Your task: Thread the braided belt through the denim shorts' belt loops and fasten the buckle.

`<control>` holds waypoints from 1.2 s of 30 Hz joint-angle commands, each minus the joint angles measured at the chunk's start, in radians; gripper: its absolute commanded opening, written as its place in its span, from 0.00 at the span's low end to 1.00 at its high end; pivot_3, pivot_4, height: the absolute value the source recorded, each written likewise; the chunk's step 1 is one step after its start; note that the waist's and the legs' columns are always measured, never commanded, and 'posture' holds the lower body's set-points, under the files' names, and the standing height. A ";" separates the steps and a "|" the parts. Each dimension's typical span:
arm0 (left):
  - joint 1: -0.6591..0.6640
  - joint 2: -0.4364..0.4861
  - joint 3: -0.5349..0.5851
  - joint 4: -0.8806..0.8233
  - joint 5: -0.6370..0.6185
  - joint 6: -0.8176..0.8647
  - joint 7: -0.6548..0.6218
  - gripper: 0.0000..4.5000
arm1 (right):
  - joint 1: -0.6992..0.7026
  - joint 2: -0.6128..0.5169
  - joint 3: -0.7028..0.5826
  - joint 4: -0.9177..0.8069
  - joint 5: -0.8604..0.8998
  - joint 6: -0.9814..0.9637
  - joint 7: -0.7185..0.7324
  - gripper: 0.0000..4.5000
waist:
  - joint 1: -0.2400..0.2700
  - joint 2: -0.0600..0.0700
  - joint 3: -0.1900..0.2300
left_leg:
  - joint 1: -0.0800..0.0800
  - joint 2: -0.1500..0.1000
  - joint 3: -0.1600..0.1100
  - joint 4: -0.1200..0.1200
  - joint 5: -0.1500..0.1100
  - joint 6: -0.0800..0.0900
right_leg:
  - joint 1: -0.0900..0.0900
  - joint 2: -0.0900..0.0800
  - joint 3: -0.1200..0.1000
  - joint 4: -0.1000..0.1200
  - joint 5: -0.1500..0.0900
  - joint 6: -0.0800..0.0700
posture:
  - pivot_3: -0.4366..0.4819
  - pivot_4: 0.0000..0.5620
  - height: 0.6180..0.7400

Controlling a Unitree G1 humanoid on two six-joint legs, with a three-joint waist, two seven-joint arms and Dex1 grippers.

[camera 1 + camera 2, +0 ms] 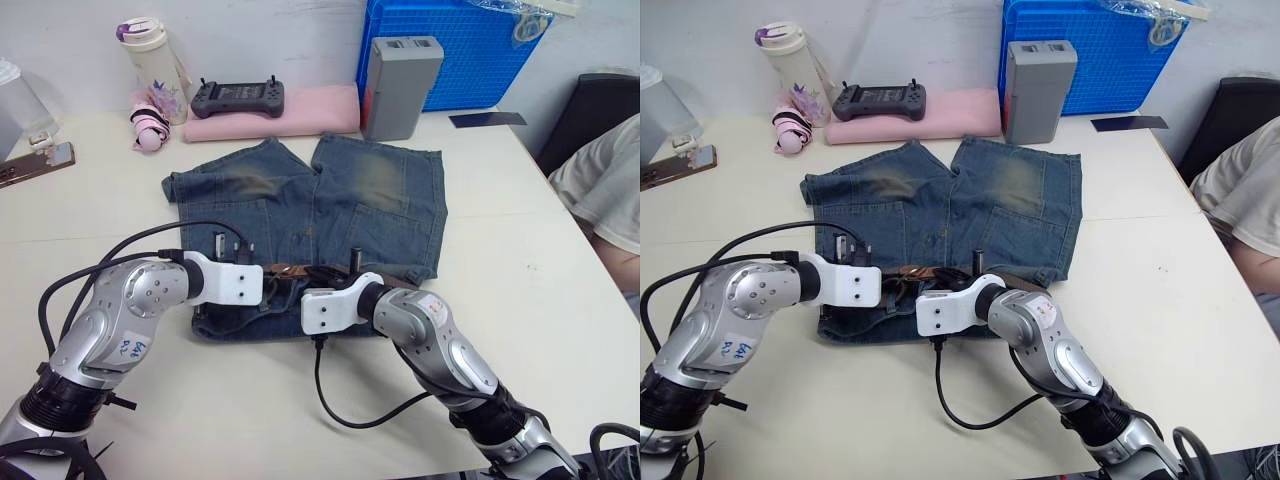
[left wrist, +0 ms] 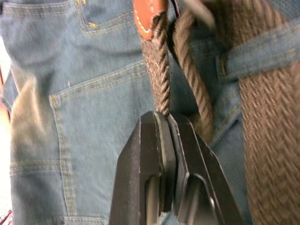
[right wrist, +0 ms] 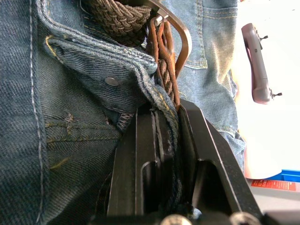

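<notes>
**Both pincers closed at the waistband of the denim shorts**

The braided belt (image 2: 161,75) lay along the waistband of the denim shorts (image 1: 330,205), between the two pincers. In the left wrist view, a narrow braided strand running down from a tan leather tab (image 2: 149,16) entered the left pincer (image 2: 168,119), whose fingers were pressed together on it. Just beside that pincer, a wide stretch of belt passed under one of the belt loops (image 2: 255,58). In the right wrist view, the right pincer (image 3: 166,117) was clamped on the waistband edge together with a braided strand; directly beyond its tips sat the buckle (image 3: 180,33), a curved metal frame, with a metal rivet (image 3: 112,81) close by on the denim. The shorts were spread flat on the desk (image 1: 520,250), legs pointing away from both pincers. Well beyond the shorts lay a pink pad (image 1: 290,112) carrying a dark handheld controller (image 1: 238,97), with a grey box (image 1: 402,85), a blue crate (image 1: 465,50) and a bottle (image 1: 152,65) nearby.
</notes>
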 commanded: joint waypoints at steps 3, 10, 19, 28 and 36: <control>-0.022 -0.065 -0.037 -0.053 -0.023 -0.009 -0.002 0.00 | -0.019 0.021 0.019 -0.020 0.010 -0.018 0.009 0.01 | 0.001 0.000 0.000 | 0.000 0.000 0.000 0.000 0.000 0.000 | 0.000 0.000 0.000 0.000 0.000 0.000 | 0.48 0.27 0.90; -0.022 -0.203 -0.046 -0.036 -0.072 0.072 0.009 0.00 | -0.014 0.025 0.019 -0.014 0.010 -0.017 0.019 0.01 | 0.004 -0.001 0.000 | 0.000 0.000 0.000 0.001 0.000 0.000 | 0.001 0.000 0.000 0.000 0.000 0.000 | 0.48 0.27 0.90; -0.058 -0.321 -0.055 -0.010 -0.118 0.187 0.000 0.00 | 0.007 0.034 0.001 -0.023 0.016 0.031 0.052 0.01 | 0.018 -0.001 0.000 | 0.000 0.000 0.000 0.002 0.000 0.001 | 0.001 0.000 0.000 0.002 0.000 0.000 | 0.48 0.27 0.90; -0.063 -0.424 -0.058 0.093 -0.211 0.306 0.006 0.00 | 0.089 0.055 -0.124 -0.145 0.173 0.292 0.199 0.61 | 0.036 -0.002 -0.001 | 0.000 -0.001 -0.002 0.003 0.000 0.002 | 0.003 0.000 0.000 0.000 0.000 0.001 | 0.48 0.27 0.90; -0.070 -0.452 -0.068 0.178 -0.264 0.278 0.049 0.00 | 0.033 -0.033 -0.341 -0.328 0.409 0.624 0.336 0.98 | 0.051 -0.002 -0.002 | 0.001 -0.001 -0.002 0.003 0.000 0.002 | 0.004 -0.001 -0.001 -0.002 0.001 0.001 | 0.48 0.27 0.90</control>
